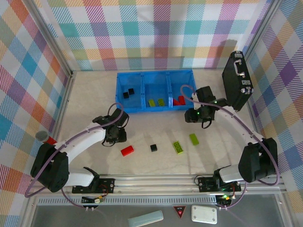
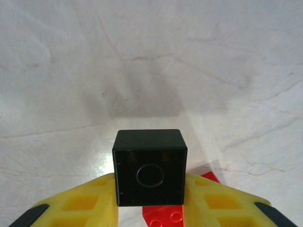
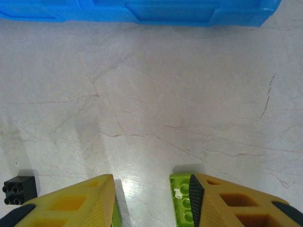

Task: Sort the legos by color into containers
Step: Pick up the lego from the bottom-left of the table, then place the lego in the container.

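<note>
My left gripper [image 1: 116, 136] [image 2: 149, 191] is shut on a small black lego [image 2: 149, 163], held just above the table. A red lego [image 2: 163, 216] [image 1: 127, 150] lies below it. The right gripper [image 1: 196, 115] [image 3: 151, 191] hovers in front of the blue tray [image 1: 141, 90] [image 3: 142, 12], open, with bare table between its fingers. Two lime-green legos [image 1: 194, 138] [image 1: 178, 147] and a black one [image 1: 153, 147] [image 3: 20, 189] lie on the table; one green lego [image 3: 181, 202] peeks out beside the right finger. The tray's left container holds two black legos [image 1: 128, 92], the middle two green ones [image 1: 156, 101], the right red ones [image 1: 179, 100].
A black briefcase [image 1: 238, 78] leans upright at the right, close to the right arm. A red cylinder with a grey cap [image 1: 43, 136] lies at the left wall. Checked walls enclose the table on three sides.
</note>
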Available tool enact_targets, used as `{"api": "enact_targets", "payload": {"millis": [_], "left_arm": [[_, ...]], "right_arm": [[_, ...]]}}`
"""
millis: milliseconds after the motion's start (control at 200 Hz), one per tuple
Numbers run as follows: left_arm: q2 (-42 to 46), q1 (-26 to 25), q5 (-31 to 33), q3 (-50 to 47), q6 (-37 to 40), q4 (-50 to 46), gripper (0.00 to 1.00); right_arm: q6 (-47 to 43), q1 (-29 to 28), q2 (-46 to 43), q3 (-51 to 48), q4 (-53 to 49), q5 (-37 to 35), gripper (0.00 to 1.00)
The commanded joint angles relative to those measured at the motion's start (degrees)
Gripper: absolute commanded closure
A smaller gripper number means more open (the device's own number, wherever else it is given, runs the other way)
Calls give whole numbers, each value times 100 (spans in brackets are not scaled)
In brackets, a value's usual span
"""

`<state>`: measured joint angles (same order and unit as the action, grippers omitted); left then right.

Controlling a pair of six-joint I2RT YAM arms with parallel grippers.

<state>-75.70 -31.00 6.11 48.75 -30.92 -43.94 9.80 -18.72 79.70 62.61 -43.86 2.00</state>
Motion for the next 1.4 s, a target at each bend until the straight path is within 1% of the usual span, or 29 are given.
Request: {"api": "enact_targets", "payload": {"millis": [0, 310, 635, 780, 860, 1020, 1215, 1395], "left_arm": [[-94, -38, 167, 379, 255, -309, 65], [-671, 236, -11, 1247, 732, -299, 65], [-1633, 649, -215, 2504, 1201, -249, 65], [-2194, 771, -155, 3252, 1350, -324, 66], [-2462, 821, -12, 3561, 1430, -325, 66], [-3003, 1005, 69, 4201, 1586, -404, 66], [-3607, 1196, 16, 4895, 1713, -474, 66], [-4138, 1237, 37, 5426, 1790, -543, 66]], "right_arm": [[104, -18, -192, -202, -141, 45, 53], [363, -87, -644, -654, -202, 20, 53], [492, -87, -1069, -993, -394, -144, 53], [540, -88, -1220, -1057, -464, -187, 53], [558, -88, -1285, -1075, -487, -200, 53], [562, -88, -1333, -1067, -534, -242, 52], [571, -87, -1350, -1084, -552, -270, 52], [553, -88, -1352, -1093, -538, -281, 52]]}}
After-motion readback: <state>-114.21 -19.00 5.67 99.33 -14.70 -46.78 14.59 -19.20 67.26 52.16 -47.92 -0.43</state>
